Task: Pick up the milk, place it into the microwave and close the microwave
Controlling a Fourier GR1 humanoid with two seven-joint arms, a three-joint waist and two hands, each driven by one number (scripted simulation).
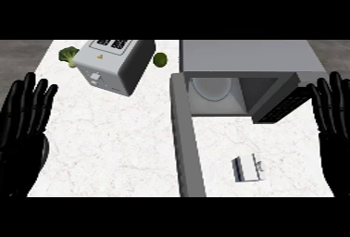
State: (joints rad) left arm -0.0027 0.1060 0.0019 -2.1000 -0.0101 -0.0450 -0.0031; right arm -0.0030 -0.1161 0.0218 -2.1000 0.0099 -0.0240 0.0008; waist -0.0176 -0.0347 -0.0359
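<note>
right hand (pixel 334 121) is at the right edge of the view, fingers straight and up, holding nothing. left hand (pixel 24 125) is the same on the left edge, open and empty. the milk (pixel 247 168) lies on the counter (pixel 109 139) in front of the microwave (pixel 246 69), below and left of the right hand, not touching it. the microwave door (pixel 186 139) hangs open left of the milk. a toaster (pixel 113 65), broccoli (pixel 68 55) and a lime (pixel 160 59) sit left of the microwave.
</note>
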